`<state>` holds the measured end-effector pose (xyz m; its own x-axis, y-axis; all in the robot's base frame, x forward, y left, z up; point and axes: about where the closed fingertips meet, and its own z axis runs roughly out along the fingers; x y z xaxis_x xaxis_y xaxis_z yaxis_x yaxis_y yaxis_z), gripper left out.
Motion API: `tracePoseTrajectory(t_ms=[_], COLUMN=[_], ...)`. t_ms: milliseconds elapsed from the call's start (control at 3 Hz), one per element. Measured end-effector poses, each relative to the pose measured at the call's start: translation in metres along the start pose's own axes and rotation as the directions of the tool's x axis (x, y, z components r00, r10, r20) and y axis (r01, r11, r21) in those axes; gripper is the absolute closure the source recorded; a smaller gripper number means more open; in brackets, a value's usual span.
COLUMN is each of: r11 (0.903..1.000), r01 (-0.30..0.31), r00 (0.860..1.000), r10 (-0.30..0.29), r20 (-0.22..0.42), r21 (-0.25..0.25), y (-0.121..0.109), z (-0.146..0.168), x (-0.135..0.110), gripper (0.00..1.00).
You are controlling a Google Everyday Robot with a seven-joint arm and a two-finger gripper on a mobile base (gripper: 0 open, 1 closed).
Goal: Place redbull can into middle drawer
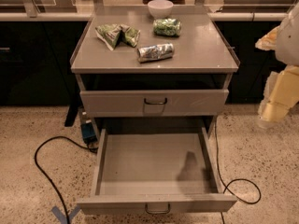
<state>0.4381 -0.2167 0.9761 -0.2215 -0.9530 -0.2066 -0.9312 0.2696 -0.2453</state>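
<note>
The redbull can [155, 52] lies on its side on the grey cabinet top [201, 55], near the front middle, silver and blue. The middle drawer [154, 164] is pulled out wide towards me and holds nothing; its front with the small loop handle [157, 210] is at the bottom of the view. My gripper [274, 107] hangs at the far right edge, off to the right of the cabinet and above the floor, well apart from the can and the drawer.
A white bowl [160, 7], a stubby green pack [167, 27] and a green foil chip bag [117, 34] lie on the cabinet top behind the can. The drawer above [154, 101] is shut. A black cable [44, 171] loops on the floor at left, another at right [243, 190].
</note>
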Motion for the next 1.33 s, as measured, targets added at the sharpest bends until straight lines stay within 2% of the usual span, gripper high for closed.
tracePoseTrajectory(t_ms=[333,667,1000,1333], r11=[1.0,0.9996,0.9939,0.9784], r01=[0.0,0.025,0.091,0.164], r00=[1.0,0.999,0.992,0.978], r10=[0.0,-0.026,-0.096,-0.178], r20=[0.0,0.029,0.078,0.108], r21=[0.0,0.012,0.063,0.125], y=[0.0,-0.007,-0.032,-0.065], z=[0.0,0.004,0.009,0.007], x=[0.0,-0.011,-0.045,-0.086], gripper=[0.0,0.0,0.0,0.0])
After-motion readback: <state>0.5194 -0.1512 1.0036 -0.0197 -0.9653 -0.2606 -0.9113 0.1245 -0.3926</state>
